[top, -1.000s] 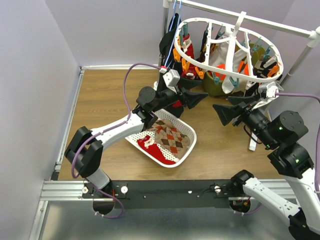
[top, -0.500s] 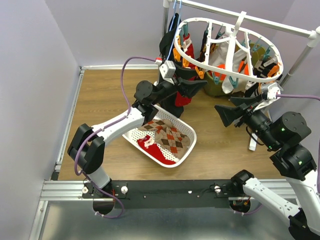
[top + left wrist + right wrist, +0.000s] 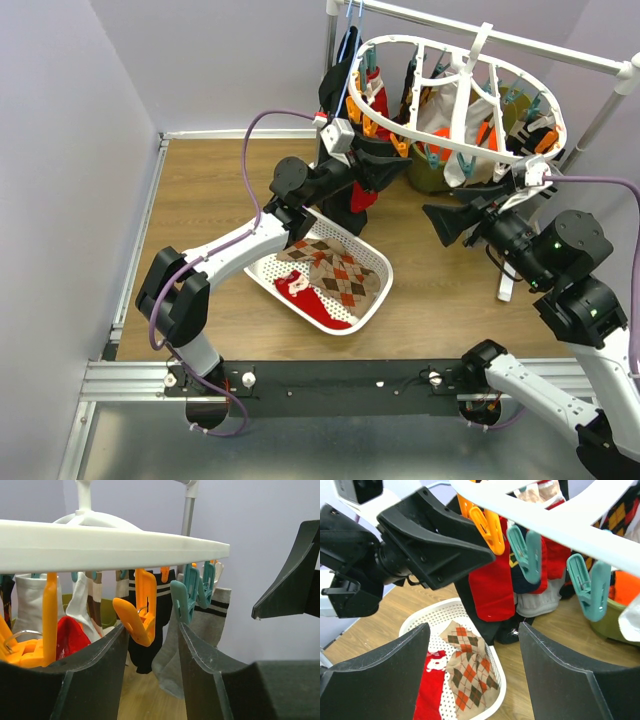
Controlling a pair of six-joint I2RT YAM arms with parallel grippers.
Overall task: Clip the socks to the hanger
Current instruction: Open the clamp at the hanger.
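Note:
The white oval hanger [image 3: 463, 100] hangs from a rail at the back, with several socks clipped on it. My left gripper [image 3: 392, 163] is open, raised under the hanger's left rim. In the left wrist view, an orange clip [image 3: 140, 615] hangs between my open fingers [image 3: 152, 635], and a teal clip [image 3: 182, 602] sits just above the right finger. My right gripper [image 3: 445, 222] is open and empty, in the air right of the basket. An argyle sock [image 3: 335, 275] and a red sock [image 3: 305, 298] lie in the basket. They also show in the right wrist view: argyle [image 3: 470, 672], red [image 3: 432, 690].
The white perforated basket [image 3: 378, 262] stands on the wooden table below the left arm. A black garment on a blue hanger [image 3: 335, 85] hangs at the rail's left end. An olive container [image 3: 430, 172] sits under the hanger. A white strip [image 3: 506, 285] lies at the right.
My left gripper has risen slightly at the hanger's left rim, around an orange clip. My right gripper has hardly moved.

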